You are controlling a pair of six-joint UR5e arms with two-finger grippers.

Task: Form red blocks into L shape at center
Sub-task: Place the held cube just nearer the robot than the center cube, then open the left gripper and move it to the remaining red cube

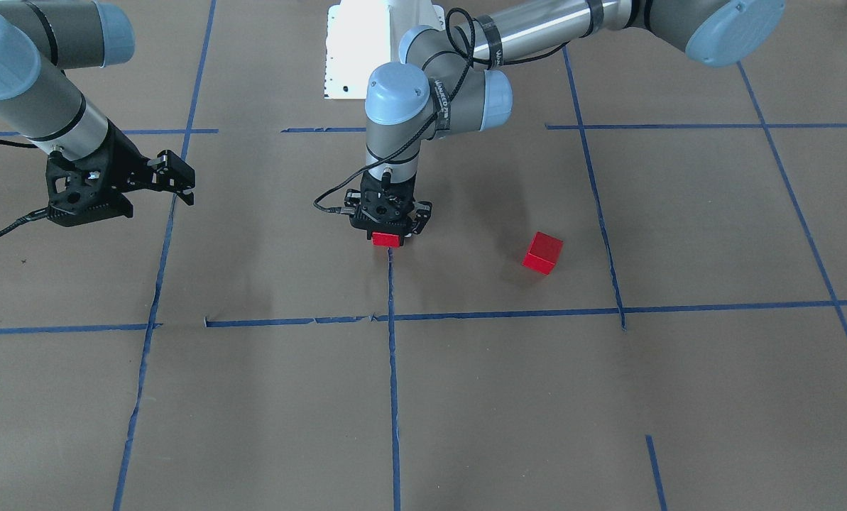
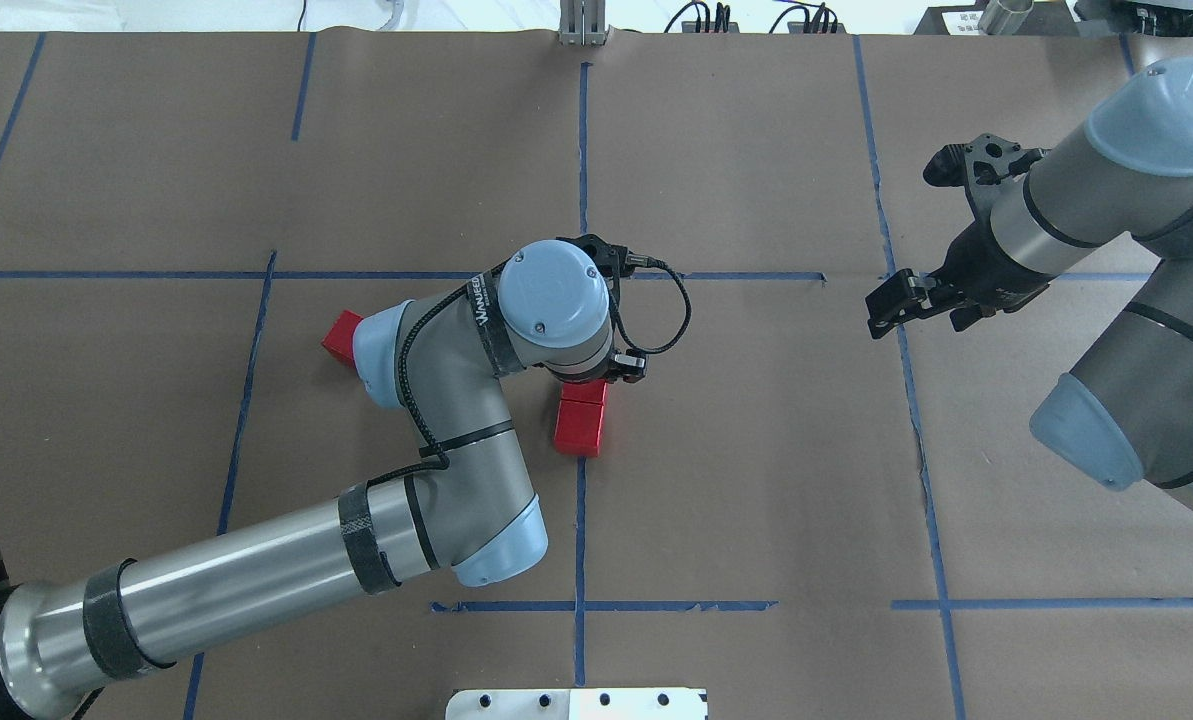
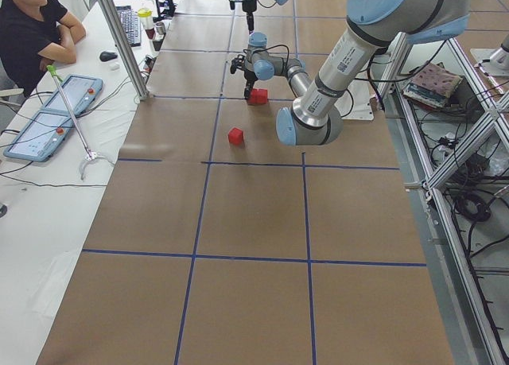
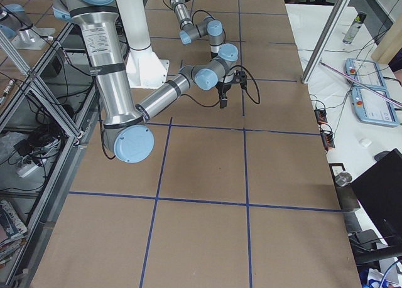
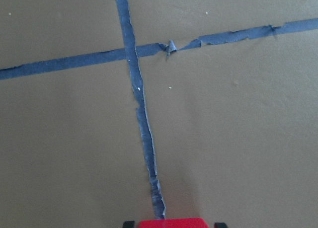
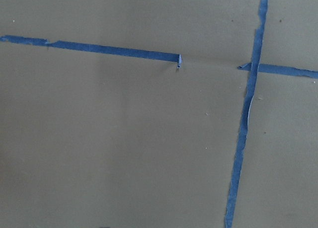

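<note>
My left gripper points straight down at the center, at the end of the vertical blue tape line. It is opening around a red block, whose top shows between the fingertips in the left wrist view. In the overhead view a second red block lies right against it on the robot's side, in line. A third red block lies apart on my left, half hidden by my elbow in the overhead view. My right gripper is open, empty and raised, far off on the right.
Brown paper with a blue tape grid covers the table. The white robot base stands at the near edge. An operator sits at a side bench with tablets, off the table.
</note>
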